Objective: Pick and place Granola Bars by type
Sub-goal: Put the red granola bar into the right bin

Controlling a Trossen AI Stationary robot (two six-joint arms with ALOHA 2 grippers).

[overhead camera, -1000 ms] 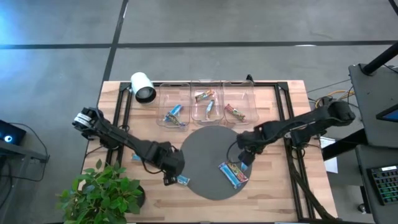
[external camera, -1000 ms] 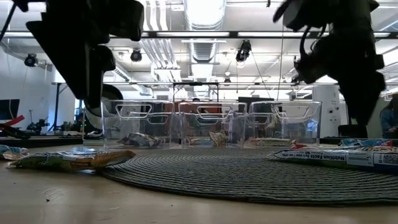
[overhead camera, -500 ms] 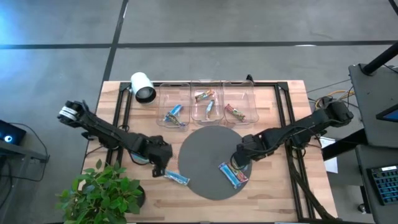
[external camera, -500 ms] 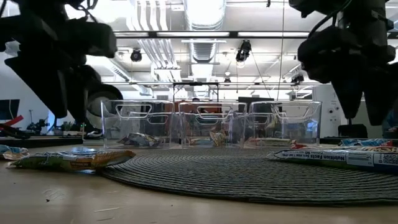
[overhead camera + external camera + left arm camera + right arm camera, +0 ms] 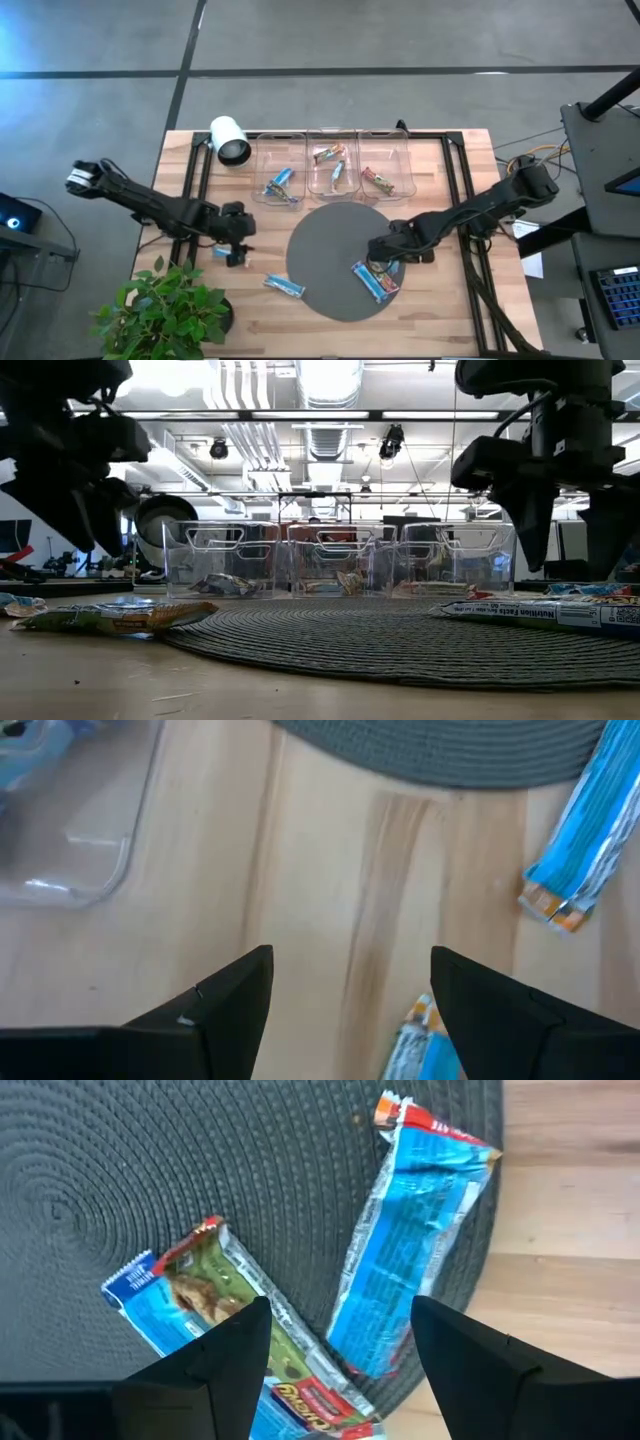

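Observation:
Three granola bars lie on the round grey mat (image 5: 335, 262): a blue one (image 5: 230, 1342) and a green one side by side, and another blue one (image 5: 415, 1230), its end over the mat's rim. My right gripper (image 5: 340, 1350) hangs open above them (image 5: 383, 263), touching none. My left gripper (image 5: 237, 250) is open over bare wood to the mat's left. A blue bar (image 5: 420, 1040) lies flat under its fingers, untouched. Another blue bar (image 5: 284, 287) rests on the wood beside the mat (image 5: 580, 870). Three clear bins (image 5: 335, 166) at the far side hold more bars.
A white cylinder (image 5: 230, 140) lies at the far left corner and a potted plant (image 5: 165, 305) stands at the near left corner. Black frame rails run along the table's sides (image 5: 465, 190). Bare wood lies between the mat and the bins.
My left gripper has drawn back from the mat's near-left rim toward the table's left edge, leaving the blue bar lying on the wood beside the mat. My right gripper has shifted a little toward the left and near, over the three bars on the mat.

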